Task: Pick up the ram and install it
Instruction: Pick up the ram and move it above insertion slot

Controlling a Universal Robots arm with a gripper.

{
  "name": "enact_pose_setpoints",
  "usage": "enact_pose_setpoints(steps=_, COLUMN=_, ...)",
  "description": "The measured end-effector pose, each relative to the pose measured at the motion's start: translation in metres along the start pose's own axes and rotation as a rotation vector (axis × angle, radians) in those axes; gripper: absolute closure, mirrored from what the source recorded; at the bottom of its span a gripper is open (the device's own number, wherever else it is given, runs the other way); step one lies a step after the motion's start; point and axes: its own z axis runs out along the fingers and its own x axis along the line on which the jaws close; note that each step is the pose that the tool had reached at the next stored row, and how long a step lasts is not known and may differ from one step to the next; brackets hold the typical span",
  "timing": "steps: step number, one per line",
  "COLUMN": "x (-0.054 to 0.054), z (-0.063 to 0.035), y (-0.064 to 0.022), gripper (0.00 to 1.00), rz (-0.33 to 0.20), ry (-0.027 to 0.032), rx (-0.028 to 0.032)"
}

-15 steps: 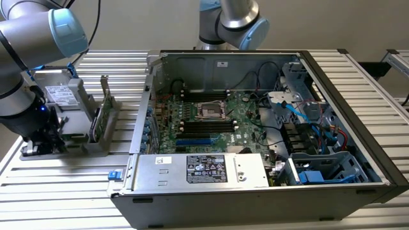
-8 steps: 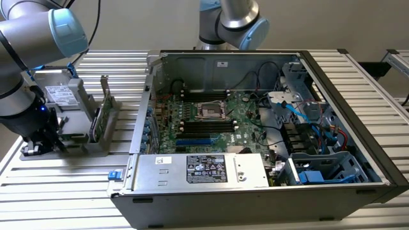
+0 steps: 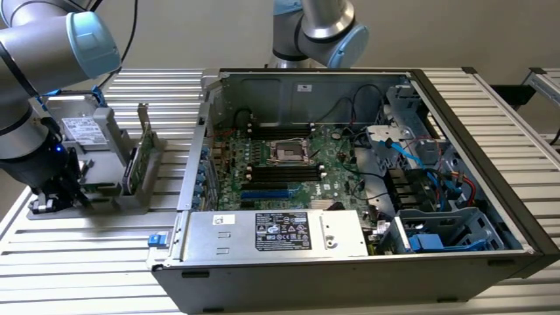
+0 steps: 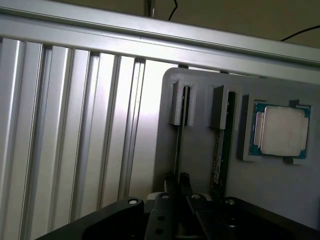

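- Ram stick [image 4: 178, 150], a thin narrow board seen edge-on, stands on edge in a slot of the grey plastic holder tray [image 4: 200, 155]. It is the slot farther from the square silver-lidded processor chip [image 4: 281, 131].
- Black gripper [image 4: 177, 184] sits over the ram stick's near end. I read the fingers as pinched together on it, one each side.
- Second thin stick [image 4: 218, 150] stands in the neighbouring slot, untouched.
- In the exterior view I see the gripper [image 3: 60, 193] down at the tray's end on that view's left, over the slatted aluminium table [image 3: 88, 262].
- Green expansion card with a metal bracket [image 3: 140, 154] stands in the same tray, near the gripper.
- Open grey computer case [image 3: 262, 85] lies on the exterior view's right. Its long black memory slots [image 3: 280, 172] are well apart from the ram stick.
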Motion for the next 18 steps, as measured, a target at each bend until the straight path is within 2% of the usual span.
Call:
enact_pose_setpoints(steps=4, x=0.0000, z=-0.0001, y=0.0000, gripper=0.87, rz=0.000, ry=-0.0013, rx=0.0003)
enact_pose_setpoints(steps=7, x=0.0011, z=-0.0007, y=0.0001, gripper=0.87, rz=0.000, ry=-0.0046, rx=0.0005)
enact_pose_setpoints(steps=18, x=0.0011, z=-0.0008, y=0.0002, gripper=0.87, rz=0.000, ry=-0.0049, rx=0.0006)
